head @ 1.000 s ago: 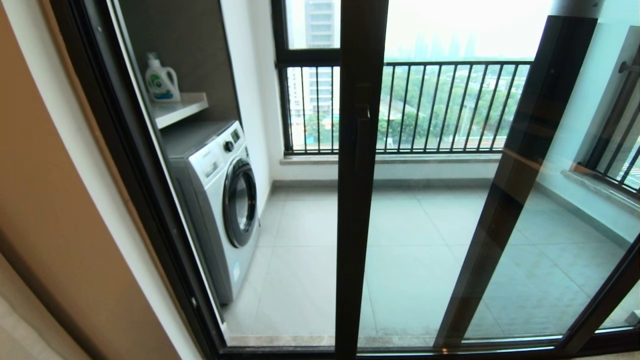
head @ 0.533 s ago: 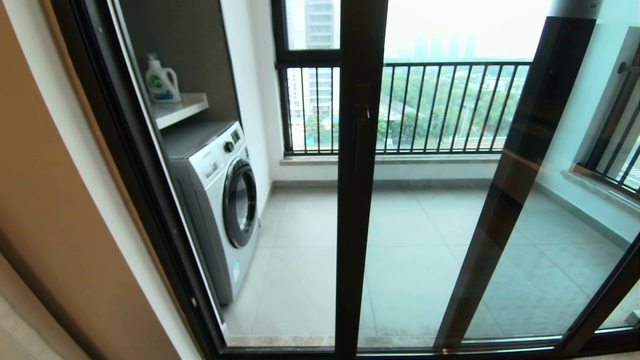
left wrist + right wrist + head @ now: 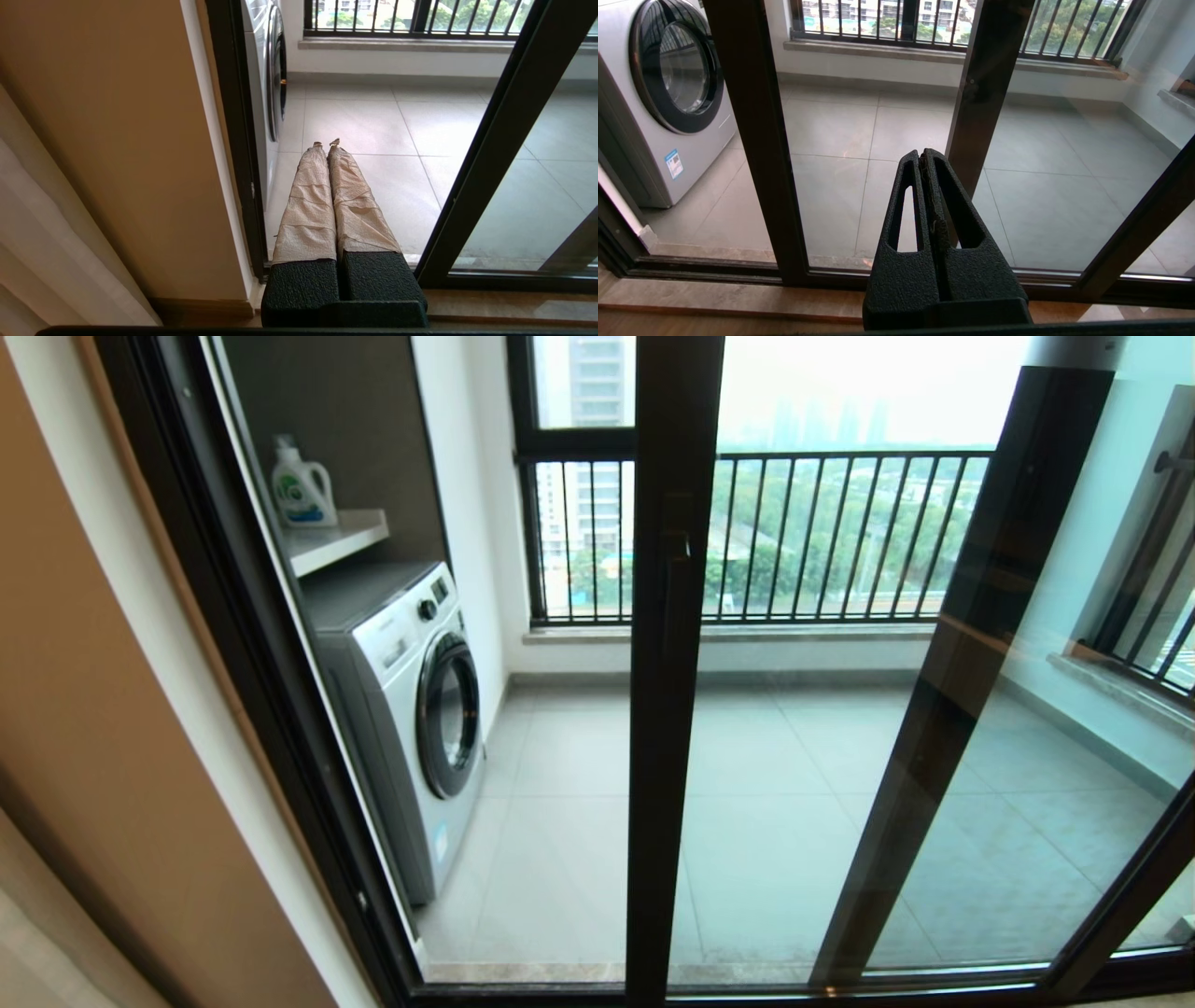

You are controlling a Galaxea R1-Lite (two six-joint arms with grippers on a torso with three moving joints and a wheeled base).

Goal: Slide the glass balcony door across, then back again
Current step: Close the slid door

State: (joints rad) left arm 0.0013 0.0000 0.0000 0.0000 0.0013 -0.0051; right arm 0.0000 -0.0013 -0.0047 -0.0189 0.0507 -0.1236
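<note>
The glass balcony door's dark brown stile (image 3: 665, 756) stands upright in the middle of the head view, with its slim dark handle (image 3: 674, 593) at mid height. Its glass reaches to the right, and the gap to its left shows the balcony floor. Neither gripper shows in the head view. My left gripper (image 3: 327, 142), its fingers wrapped in tan tape, is shut and empty, low by the left jamb, left of the stile (image 3: 495, 154). My right gripper (image 3: 921, 154) is shut and empty, low before the glass, right of the stile (image 3: 756, 140).
A white washing machine (image 3: 411, 709) stands at the balcony's left, with a detergent bottle (image 3: 301, 485) on a shelf (image 3: 341, 534) above it. A second dark-framed pane's stile (image 3: 962, 663) slants behind the door glass. The railed window (image 3: 840, 532) is far behind. A tan wall (image 3: 103, 728) flanks the left.
</note>
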